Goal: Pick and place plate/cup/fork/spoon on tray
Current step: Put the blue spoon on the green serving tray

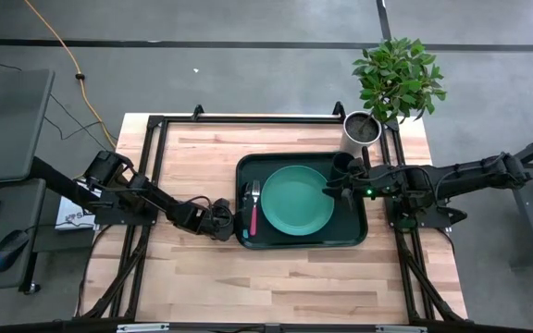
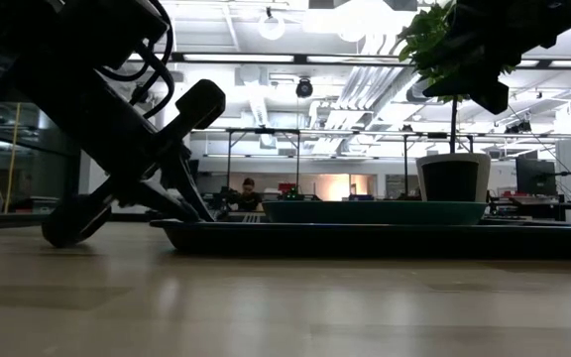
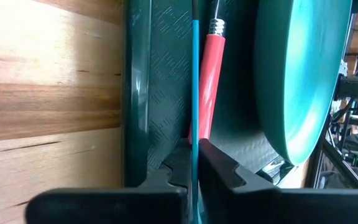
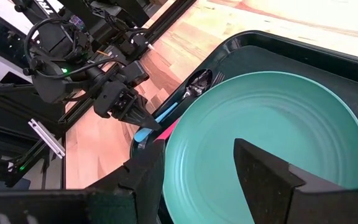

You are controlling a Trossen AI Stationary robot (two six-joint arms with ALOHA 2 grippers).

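Teal spoon handle between (left) jaws

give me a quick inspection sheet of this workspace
surface: wooden table, bare around the tray.
job's things: tray holds plate; fork and spoon lie beside the plate; cup at the tray's far right corner.
clutter: white plant pot with plant at the table's far edge.
grippers: left gripper shut on the spoon's handle at the tray's left rim; right gripper open above the plate.
cables: yellow cable on floor.
surroundings: desk with keyboard and mouse left; person far behind.
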